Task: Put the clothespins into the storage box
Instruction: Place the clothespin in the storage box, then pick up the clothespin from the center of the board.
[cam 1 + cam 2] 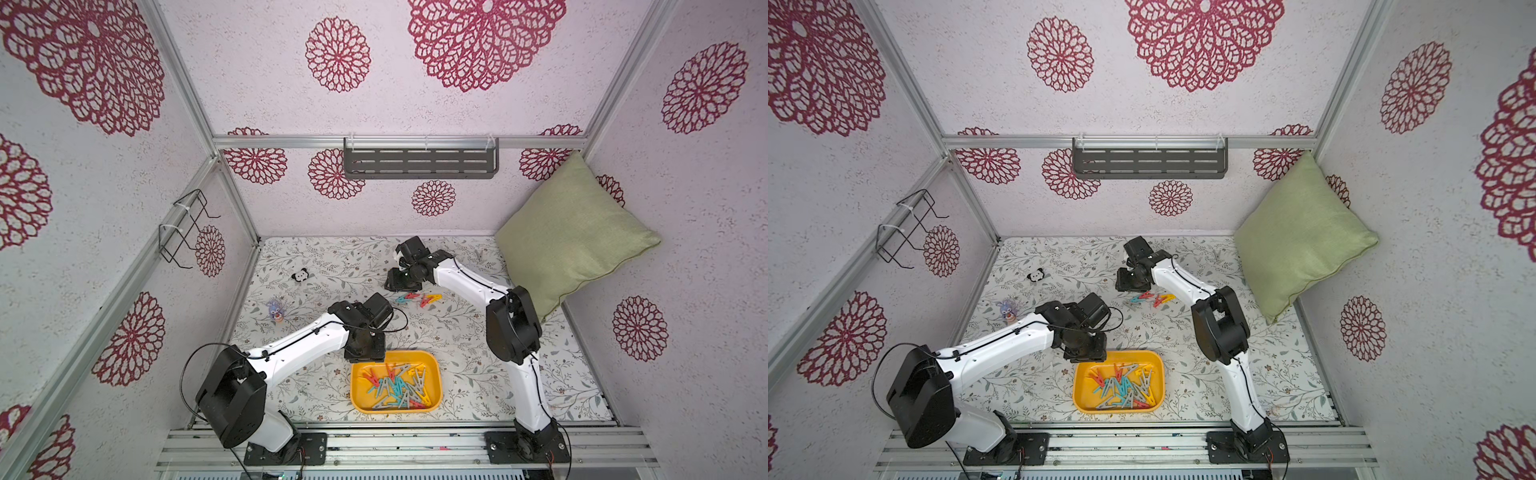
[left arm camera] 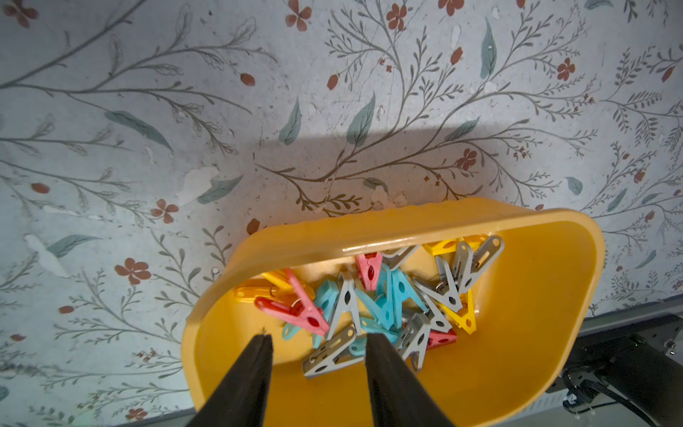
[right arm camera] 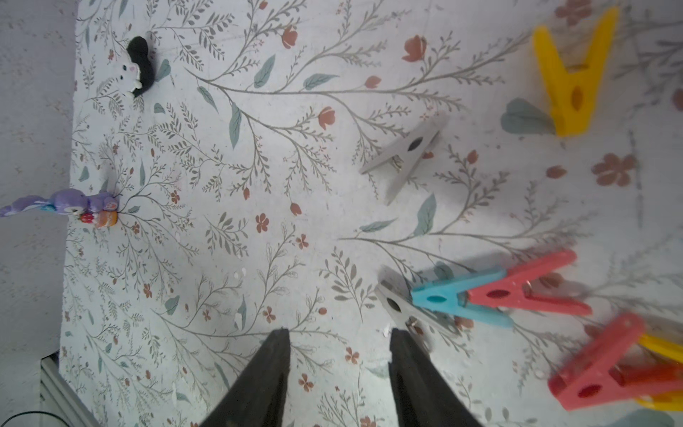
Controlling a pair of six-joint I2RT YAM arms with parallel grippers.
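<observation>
The left gripper (image 2: 318,338) hangs over the yellow storage box (image 2: 406,222) at the front edge of the tabletop (image 2: 148,111), jaws parted and empty, apparently placed for dropping onto the piled clothespins (image 2: 384,299). The right gripper (image 3: 338,332), also parted and empty, hovers beside loose clothespins (image 3: 517,292) mid-tabletop, likely to pick one.

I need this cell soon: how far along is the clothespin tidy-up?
Mostly done: a heap of clothespins lies in the storage box. In hand: nothing; the left gripper hangs open over the box, the right gripper open beside the loose clothespins. Left: that small cluster on the table.
</observation>
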